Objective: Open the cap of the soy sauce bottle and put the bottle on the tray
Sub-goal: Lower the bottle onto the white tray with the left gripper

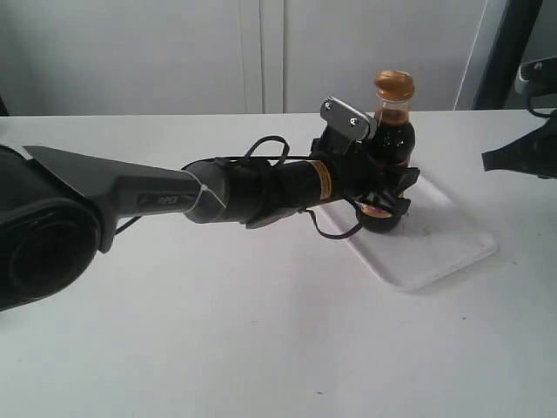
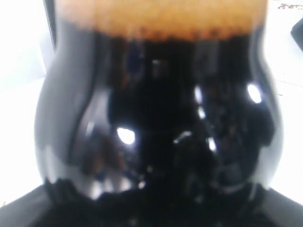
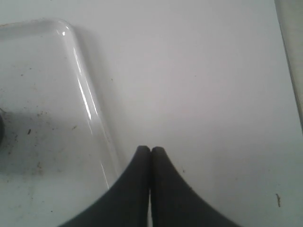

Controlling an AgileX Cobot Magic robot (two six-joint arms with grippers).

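Two pincers are showing: the left pincer (image 1: 385, 187) is clamping the upright soy sauce bottle (image 1: 393, 131), hiding part of its label, its base showing over the tray (image 1: 452, 244). The cap (image 1: 394, 84) is sitting closed. The right pincer (image 3: 151, 150), fingertips pressed together and empty, is hovering over the worktop (image 3: 213, 71).

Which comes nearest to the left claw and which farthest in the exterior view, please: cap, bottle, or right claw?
1. Bottle: held in the left claw, over the tray.
2. Cap: atop the bottle, just above.
3. Right claw: far right edge.
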